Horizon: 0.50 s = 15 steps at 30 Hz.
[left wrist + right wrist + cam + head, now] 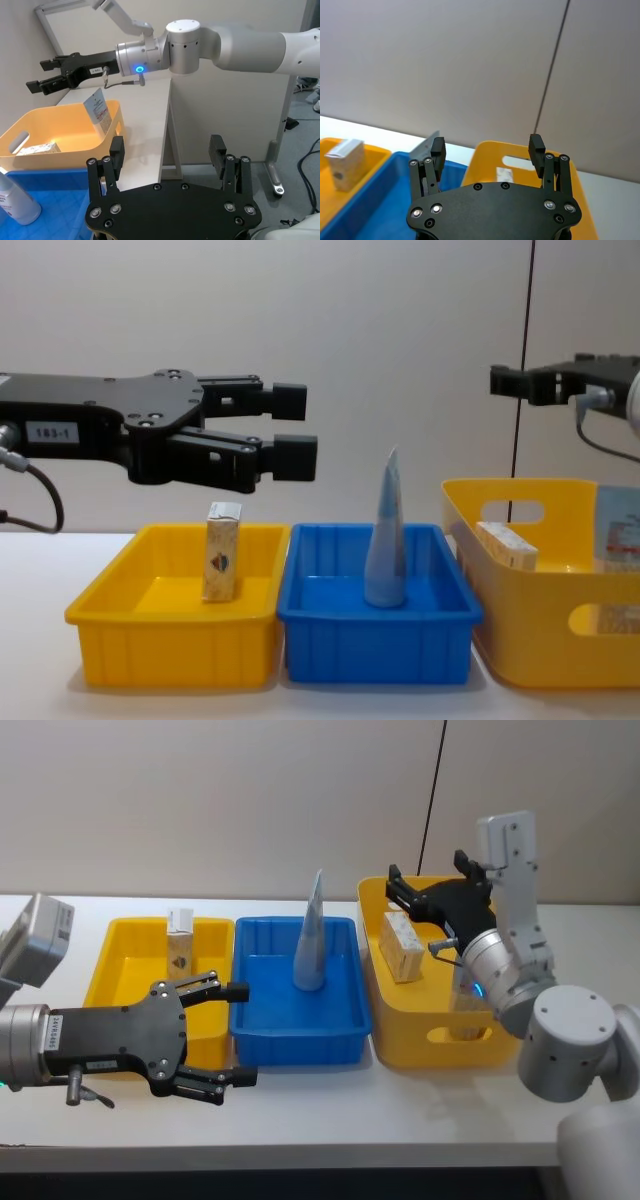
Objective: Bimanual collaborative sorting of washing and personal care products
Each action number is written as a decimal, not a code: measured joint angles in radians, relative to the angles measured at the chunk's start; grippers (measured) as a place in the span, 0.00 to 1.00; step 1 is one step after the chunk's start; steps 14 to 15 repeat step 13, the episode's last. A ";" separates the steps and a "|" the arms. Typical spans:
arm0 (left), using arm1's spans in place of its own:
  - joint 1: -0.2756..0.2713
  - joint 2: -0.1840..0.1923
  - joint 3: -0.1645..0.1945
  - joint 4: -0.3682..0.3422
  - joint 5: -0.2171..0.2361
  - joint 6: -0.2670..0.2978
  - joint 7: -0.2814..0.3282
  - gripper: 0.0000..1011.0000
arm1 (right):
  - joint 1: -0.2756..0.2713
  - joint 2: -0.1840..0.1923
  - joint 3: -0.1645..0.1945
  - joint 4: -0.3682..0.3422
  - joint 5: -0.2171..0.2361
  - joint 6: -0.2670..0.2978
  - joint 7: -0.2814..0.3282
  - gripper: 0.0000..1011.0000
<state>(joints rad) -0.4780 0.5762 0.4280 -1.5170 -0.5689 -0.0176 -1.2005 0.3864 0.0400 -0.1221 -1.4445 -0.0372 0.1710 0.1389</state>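
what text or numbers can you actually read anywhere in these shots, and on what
"183-1": white label on the side of the left gripper, as best it reads in the chest view.
Label on the right gripper: too small to read.
Red print on the pale-blue packet in the tall yellow bin: too blurred to read.
Dark-blue emblem on the cream carton: a sign, no legible words.

Tube (311, 942) stands mid blue bin (255, 1025); carton (180, 942) blocks yellow tray (110, 955).

Head view downward, chest view side-on, both across blue bin (297, 1020).
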 joint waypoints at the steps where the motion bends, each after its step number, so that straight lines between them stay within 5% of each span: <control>1: 0.000 0.000 0.000 0.000 0.000 0.000 0.000 0.99 | -0.004 0.004 -0.001 -0.010 0.005 0.003 0.009 0.99; 15: 0.000 0.000 0.000 0.000 0.000 0.000 0.000 0.99 | -0.060 0.050 -0.015 -0.141 0.063 0.072 0.121 0.99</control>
